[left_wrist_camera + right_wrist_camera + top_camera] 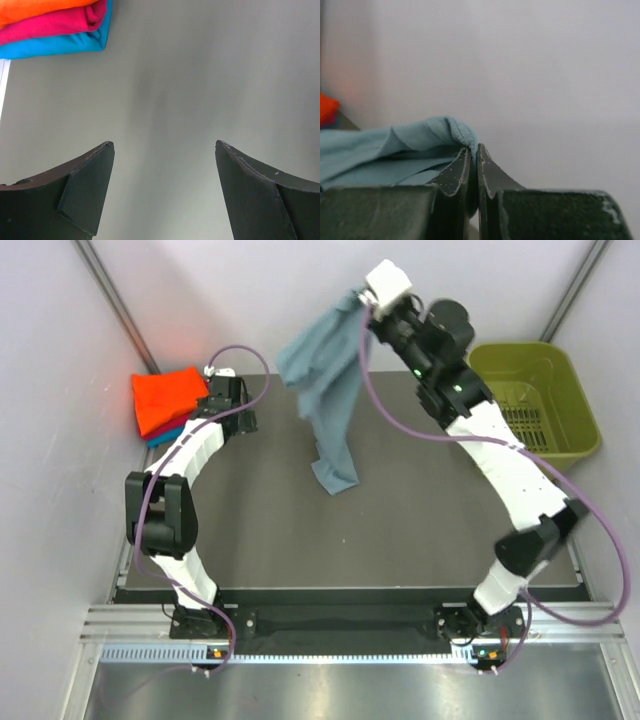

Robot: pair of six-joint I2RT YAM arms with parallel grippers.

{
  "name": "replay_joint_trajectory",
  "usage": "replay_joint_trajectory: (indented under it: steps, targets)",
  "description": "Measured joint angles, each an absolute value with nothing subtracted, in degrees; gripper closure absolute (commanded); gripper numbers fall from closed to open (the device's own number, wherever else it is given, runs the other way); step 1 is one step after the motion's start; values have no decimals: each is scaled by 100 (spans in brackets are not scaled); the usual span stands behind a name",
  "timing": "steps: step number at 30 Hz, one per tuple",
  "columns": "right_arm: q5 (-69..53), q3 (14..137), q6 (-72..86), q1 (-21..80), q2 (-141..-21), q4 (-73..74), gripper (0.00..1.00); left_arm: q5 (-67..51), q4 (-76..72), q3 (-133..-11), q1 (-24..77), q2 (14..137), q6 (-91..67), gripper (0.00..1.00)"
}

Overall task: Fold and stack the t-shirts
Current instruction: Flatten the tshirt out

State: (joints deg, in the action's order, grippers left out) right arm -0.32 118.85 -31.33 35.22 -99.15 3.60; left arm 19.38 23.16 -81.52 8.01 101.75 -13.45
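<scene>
A dusty grey-blue t-shirt (328, 390) hangs in the air over the far middle of the table, its lower end (335, 478) touching the dark mat. My right gripper (368, 302) is shut on its top edge; the right wrist view shows the cloth (395, 150) pinched between the closed fingers (475, 150). Folded orange (165, 398), red and teal t-shirts lie stacked at the far left corner; the same stack (50, 25) appears at the top left of the left wrist view. Just right of that stack, my left gripper (164, 150) hovers open over bare mat.
An olive-green plastic basket (540, 400) stands at the far right of the table. White walls close in the left, back and right sides. The dark mat (350, 540) covers the table between the arms.
</scene>
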Motion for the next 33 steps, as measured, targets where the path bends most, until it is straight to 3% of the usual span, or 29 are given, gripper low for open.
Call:
replay_joint_trajectory:
  steps: [6,7,8,9,10,11,16,21,27,33]
  targets:
    - [410,8482,-2805,1946,-8656,561,100,1938,2309,-8108,801,10175,-1343,13]
    - [471,8023,-2738,1747,-8589,768,86,1935,2311,-8086,801,10175,-1345,13]
    - [517,7649,-2659,1610,-8554,954,61,1933,2318,-8073,801,10175,-1345,13]
    - [563,7358,-2587,1520,-8552,1173,42,1925,2316,-8066,801,10175,-1345,13]
    - [604,7089,-2512,1459,-8554,1404,16,1905,2316,-8066,801,10175,-1345,13]
    - [622,6836,-2480,1431,-8554,1614,10,1887,2311,-8066,801,10175,-1345,13]
    - [552,6580,-2600,1745,-8506,2040,12,1334,2342,-8068,801,10178,-1341,14]
    - [-54,7404,-2652,2327,-8591,2045,15,-384,2311,-7957,801,10191,-1396,19]
    - [-366,7889,-2628,2609,-9533,1531,13,-2246,2231,-8313,867,10982,-1564,9]
    - [-355,7887,-2650,2609,-10575,1525,11,-3225,2154,-9323,886,12248,-1667,7]
